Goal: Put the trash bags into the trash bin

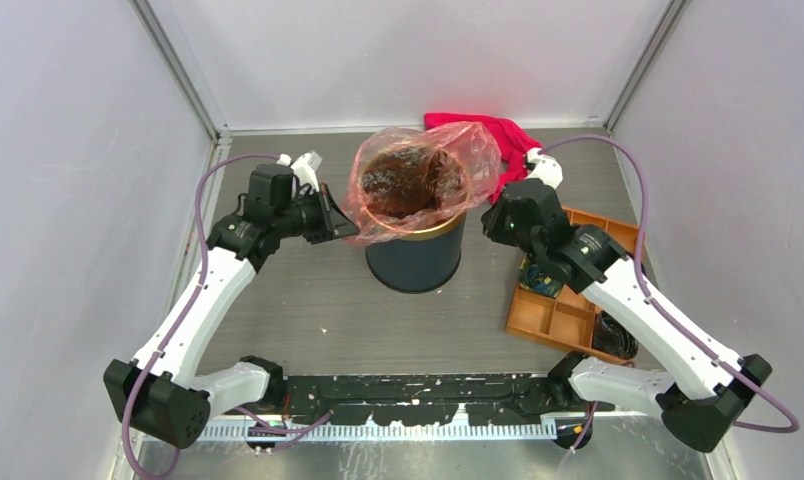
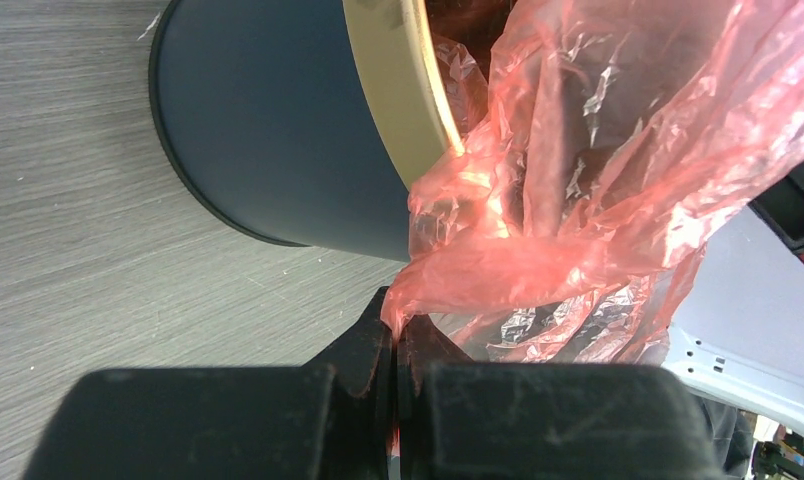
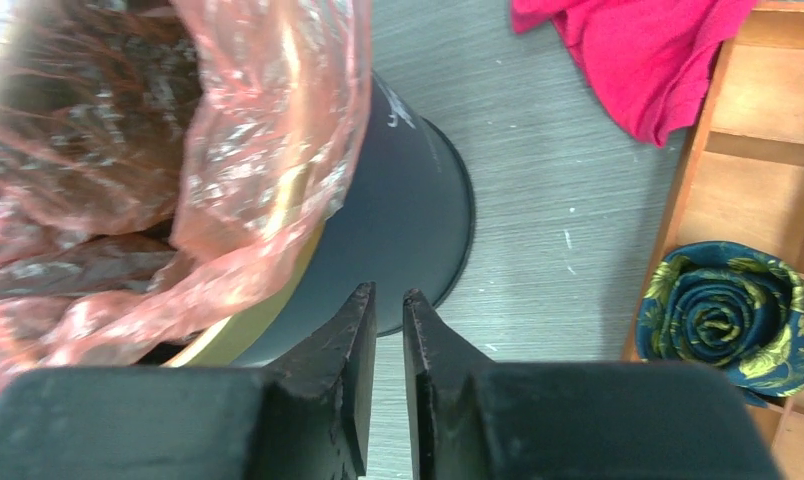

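Table: grey wood-grain table top (image 1: 308, 310), white walls on three sides.
Bin: dark navy cylindrical trash bin (image 1: 415, 262) (image 2: 268, 130) (image 3: 398, 200) with a gold metal rim, upright near the middle of the table.
Bag: thin translucent red-pink plastic film trash bag (image 1: 418, 175) (image 2: 578, 200) (image 3: 228, 150), wrinkly and glossy. It is draped over the bin's mouth, with part of the film sunk into the dark interior. The rest balloons above the rim and spills over it at 9 o'clock and 3 o'clock.
Left gripper: black two-finger left gripper (image 1: 340, 215) (image 2: 393, 335) at the bin's 9 o'clock, level with the rim. Its jaws are pressed together, pinching a gathered fold of the trash bag just outside the gold rim.
Right gripper: black two-finger right gripper (image 1: 490, 215) (image 3: 388, 300) at the bin's 3 o'clock, just beside the bin wall. A narrow slit shows between the jaws, with nothing in it. The film hangs close by, and the fingers do not grip it.
Cloth: opaque magenta fabric cloth (image 1: 498, 135) (image 3: 638, 50) lies crumpled at the bin's 1 o'clock, against the back wall. It is apart from the bag.
Tray: orange wooden compartment tray (image 1: 553, 320) (image 3: 738, 150) at the bin's 4 o'clock, partly under the right arm.
Tray contents: rolled dark blue fabric with yellow-green floral print (image 1: 540, 278) (image 3: 723, 315), coiled in one compartment.
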`<action>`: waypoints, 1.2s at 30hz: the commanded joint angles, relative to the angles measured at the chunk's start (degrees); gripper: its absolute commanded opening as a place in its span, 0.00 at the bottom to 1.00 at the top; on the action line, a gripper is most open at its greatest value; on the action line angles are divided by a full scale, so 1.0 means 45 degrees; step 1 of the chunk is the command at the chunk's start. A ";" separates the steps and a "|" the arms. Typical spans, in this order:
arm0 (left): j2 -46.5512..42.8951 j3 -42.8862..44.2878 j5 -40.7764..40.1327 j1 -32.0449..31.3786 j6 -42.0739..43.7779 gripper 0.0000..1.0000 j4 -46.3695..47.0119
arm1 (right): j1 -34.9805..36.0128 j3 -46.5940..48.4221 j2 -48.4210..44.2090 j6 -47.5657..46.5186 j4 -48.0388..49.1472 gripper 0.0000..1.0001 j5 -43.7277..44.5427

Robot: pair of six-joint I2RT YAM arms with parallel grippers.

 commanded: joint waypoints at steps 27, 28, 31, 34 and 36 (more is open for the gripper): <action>-0.0159 0.0918 -0.0192 -0.0006 0.0332 0.28 0.0470 | 0.0048 -0.1306 -0.0691 0.0747 0.3551 0.01 -0.0672; -0.0177 0.1000 -0.0159 -0.0006 0.0328 0.32 0.0514 | 0.0060 -0.1326 -0.0749 0.0666 0.3566 0.01 -0.0766; -0.0218 0.1282 -0.0029 -0.0006 0.0295 0.41 0.0552 | 0.0061 -0.1212 -0.0733 0.0542 0.3407 0.05 -0.0880; -0.0195 0.1542 -0.0108 -0.0006 0.0369 0.48 0.0508 | 0.0063 -0.1139 -0.0716 0.0458 0.3420 0.10 -0.1044; -0.0085 0.1790 -0.0234 -0.0006 0.0493 0.52 0.0376 | 0.0036 -0.1087 -0.0719 0.0436 0.3450 0.13 -0.1108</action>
